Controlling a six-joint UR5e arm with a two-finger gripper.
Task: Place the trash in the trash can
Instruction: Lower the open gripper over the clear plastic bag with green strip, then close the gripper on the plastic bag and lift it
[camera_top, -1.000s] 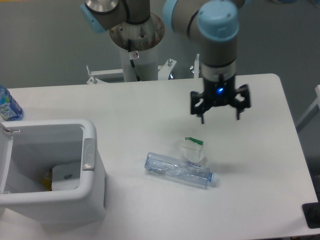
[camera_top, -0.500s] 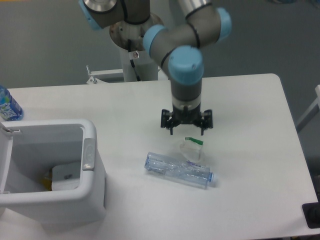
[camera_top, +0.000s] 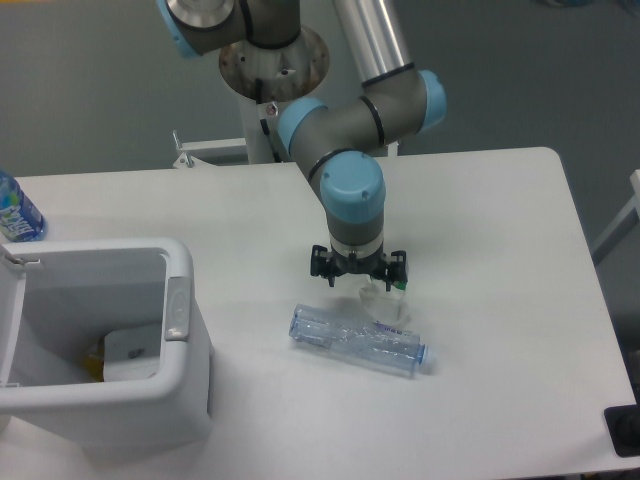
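A clear ribbed plastic bottle (camera_top: 358, 342) lies on its side on the white table, cap end toward the right. Just behind it lies a small whitish wrapper (camera_top: 388, 303) with a green strip, partly hidden by the gripper. My gripper (camera_top: 358, 276) hangs open right over the wrapper's left side and just above the bottle, fingers pointing down, nothing between them. The white trash can (camera_top: 186, 345) stands at the front left, lid open, with some items inside.
A bottle with a bright blue label (camera_top: 16, 212) stands at the far left edge behind the bin. The robot's base column (camera_top: 272, 70) rises at the back centre. The table's right edge (camera_top: 590, 290) runs beside a white frame.
The gripper has swung from the right back of the table leftward and down, ending low over the wrapper and bottle. Bottle, wrapper and bin have not moved.
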